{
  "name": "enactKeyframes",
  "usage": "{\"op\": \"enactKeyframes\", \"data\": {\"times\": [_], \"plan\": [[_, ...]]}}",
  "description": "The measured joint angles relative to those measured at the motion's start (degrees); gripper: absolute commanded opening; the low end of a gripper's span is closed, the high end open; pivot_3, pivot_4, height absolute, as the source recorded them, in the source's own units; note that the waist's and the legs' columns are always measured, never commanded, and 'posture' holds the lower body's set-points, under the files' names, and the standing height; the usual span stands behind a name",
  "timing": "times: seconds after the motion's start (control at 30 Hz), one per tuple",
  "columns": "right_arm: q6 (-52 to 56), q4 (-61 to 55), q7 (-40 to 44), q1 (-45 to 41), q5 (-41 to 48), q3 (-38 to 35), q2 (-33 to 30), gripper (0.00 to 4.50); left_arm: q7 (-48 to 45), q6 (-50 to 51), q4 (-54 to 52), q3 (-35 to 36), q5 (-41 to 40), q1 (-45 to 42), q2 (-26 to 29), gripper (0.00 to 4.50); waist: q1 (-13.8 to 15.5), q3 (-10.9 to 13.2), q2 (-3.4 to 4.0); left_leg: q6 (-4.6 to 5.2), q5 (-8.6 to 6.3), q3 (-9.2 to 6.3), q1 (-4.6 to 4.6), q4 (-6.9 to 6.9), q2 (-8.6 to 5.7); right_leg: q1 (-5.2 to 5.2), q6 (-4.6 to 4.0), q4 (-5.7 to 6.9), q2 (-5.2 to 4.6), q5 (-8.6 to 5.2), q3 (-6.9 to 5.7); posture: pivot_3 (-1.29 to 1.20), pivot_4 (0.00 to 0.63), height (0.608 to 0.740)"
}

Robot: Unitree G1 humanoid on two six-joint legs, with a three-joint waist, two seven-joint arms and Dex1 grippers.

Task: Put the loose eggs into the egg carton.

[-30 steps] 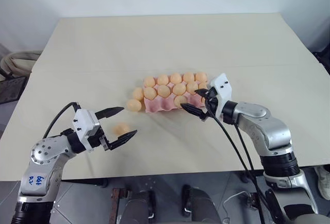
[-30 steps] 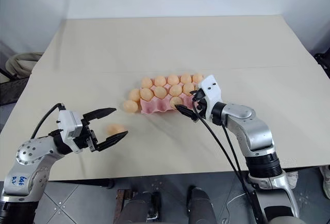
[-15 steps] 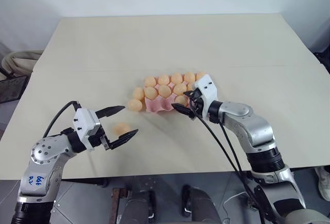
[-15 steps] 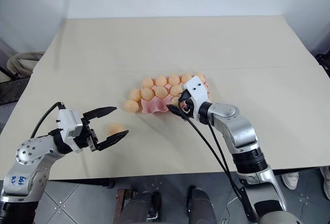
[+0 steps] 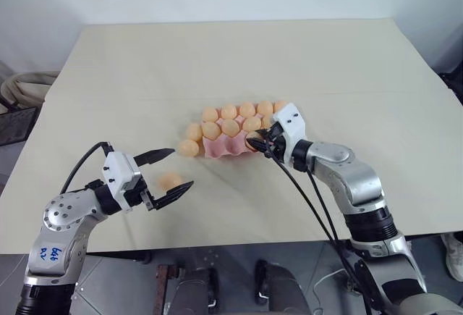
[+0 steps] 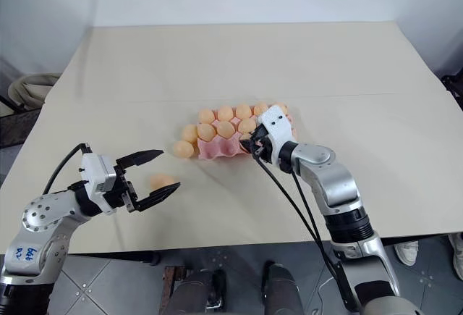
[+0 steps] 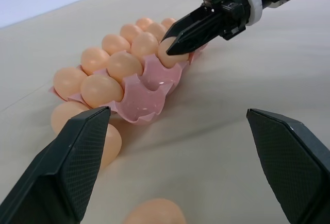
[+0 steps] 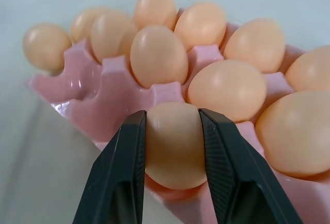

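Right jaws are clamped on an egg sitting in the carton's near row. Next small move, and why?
Probably open the right gripper and back off: its pale orange oval egg already sits in a cup of the pink moulded carton. Three loose eggs lie outside it.

Pink egg carton (image 5: 226, 148) mid-table, mostly full; 3 loose eggs (image 5: 171, 180) on table left of it.

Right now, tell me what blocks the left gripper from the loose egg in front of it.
Nothing visible. The left gripper stands open with the nearest loose egg on the bare table below its fingers. The egg carton lies farther off.
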Motion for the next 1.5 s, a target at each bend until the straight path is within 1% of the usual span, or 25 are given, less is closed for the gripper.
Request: {"op": "enactKeyframes", "data": {"times": [0.23,0.37,0.53,0.6,0.67,0.83,0.87,0.93,1.03,1.17,1.23,1.27,1.33,1.43,1.5], "plan": [[-0.04,-0.04,1.33,0.41,2.92,-6.55,-4.11,1.48,0.00,0.01,0.00,0.05,0.00,0.00,0.00,4.50,0.12,0.00,0.00,0.01,-0.01,0.00,0.00,-0.01,0.00,0.01,0.00,-0.02,-0.01,0.00,0.01,0.00,0.150,0.740],[-0.70,0.57,1.37,2.45,2.86,-7.14,-5.04,1.48,-0.06,0.01,0.01,0.04,0.00,-0.06,0.00,4.50,-0.03,-0.01,-0.01,0.03,0.00,0.06,0.00,-0.02,0.00,-0.01,0.00,-0.01,0.02,0.00,0.00,0.00,0.150,0.740],[-2.62,2.32,1.33,2.84,2.13,-6.94,-5.05,1.48,-0.11,0.01,0.07,0.04,0.00,-0.76,0.00,4.50,-0.05,-0.01,-0.01,0.07,0.02,0.19,0.03,0.04,0.01,-0.03,0.00,0.06,0.02,0.00,-0.05,0.00,0.150,0.740],[-3.21,2.99,1.33,2.84,1.62,-6.60,-5.05,1.93,-0.12,0.01,0.10,0.04,0.00,-0.97,0.00,4.50,0.01,-0.01,-0.01,0.08,0.02,0.20,0.03,0.06,0.01,-0.03,0.00,0.06,0.01,0.00,-0.04,0.00,0.150,0.740],[-3.50,3.53,1.32,2.84,1.47,-6.33,-5.05,2.47,-0.13,0.01,0.10,0.04,0.00,-1.19,0.00,4.50,0.02,-0.01,-0.01,0.08,0.02,0.20,0.03,0.06,0.01,-0.03,0.00,0.07,0.01,0.00,-0.03,0.00,0.150,0.740],[-5.28,3.14,3.03,3.49,1.90,-6.39,-5.69,4.27,-0.12,0.08,0.12,0.05,0.00,-1.20,0.00,4.50,0.05,-0.01,-0.01,0.08,0.02,0.19,0.03,0.02,0.01,-0.05,0.00,0.05,0.01,0.00,-0.01,0.00,0.150,0.740],[-6.72,2.25,4.22,4.55,2.43,-6.95,-6.28,4.49,-0.12,0.14,0.12,0.10,-0.02,-1.08,0.00,4.50,0.12,-0.01,-0.01,0.08,0.01,0.18,0.03,0.01,0.01,-0.04,0.00,0.03,0.01,0.00,-0.02,0.00,0.150,0.740],[-10.63,0.56,7.47,7.10,3.77,-8.70,-7.48,4.49,-0.09,0.55,0.10,0.61,-0.30,-0.46,0.00,4.50,0.28,-0.01,-0.01,0.10,-0.02,0.18,0.01,0.00,0.00,-0.03,0.01,-0.02,0.01,0.01,-0.04,0.00,0.150,0.740],[-17.46,-3.20,15.15,13.77,6.63,-12.33,-11.94,4.49,-0.09,1.14,0.13,2.51,-0.89,1.27,0.43,4.50,0.45,-0.01,-0.01,0.18,-0.10,0.20,0.01,0.01,0.00,0.00,0.07,-0.09,0.02,0.03,-0.13,0.00,0.150,0.740],[-20.93,-5.73,22.36,21.70,9.72,-16.34,-17.07,4.49,-0.82,1.28,0.12,4.78,-1.05,3.92,1.61,4.50,0.31,-0.01,-0.03,0.27,-0.15,0.37,0.05,0.05,0.01,0.03,0.12,-0.18,0.02,0.06,-0.16,0.00,0.150,0.740],[-23.11,-5.98,25.43,25.41,10.11,-17.97,-18.63,4.49,-1.61,1.35,0.17,6.24,-1.15,5.32,2.45,4.50,0.19,-0.01,-0.03,0.28,-0.18,0.43,0.10,0.07,0.03,0.02,0.12,-0.34,0.02,0.06,-0.13,0.00,0.150,0.740],[-24.47,-6.75,27.39,27.75,10.30,-18.22,-19.85,4.49,-2.51,1.36,0.16,7.18,-1.33,6.45,3.39,4.50,0.19,-0.01,-0.03,0.27,-0.42,0.45,0.14,0.07,0.05,0.03,0.11,-0.35,0.02,0.06,-0.12,0.00,0.150,0.740],[-26.27,-7.95,30.07,30.88,10.59,-18.73,-21.14,4.49,-3.74,1.33,0.54,9.66,-1.55,8.84,4.62,4.50,0.12,-0.01,-0.03,0.23,-0.45,0.47,0.19,0.08,0.10,0.03,0.04,-0.33,0.03,0.10,-0.05,0.00,0.150,0.740],[-29.24,-8.15,32.24,32.70,10.69,-19.05,-21.71,4.49,-5.14,1.12,2.44,12.80,-1.67,11.80,5.49,4.50,0.15,-0.01,-0.03,0.21,-0.41,0.47,0.23,0.12,0.16,0.04,-0.11,-0.35,0.04,0.19,0.04,0.00,0.150,0.740],[-31.22,-7.75,32.70,32.82,10.68,-19.19,-21.69,4.49,-5.56,0.92,2.74,13.69,-1.65,13.32,5.52,4.50,0.24,-0.01,-0.03,0.18,-0.37,0.44,0.22,0.12,0.19,0.07,-0.20,-0.44,0.03,0.26,0.15,0.00,0.150,0.740]]}}
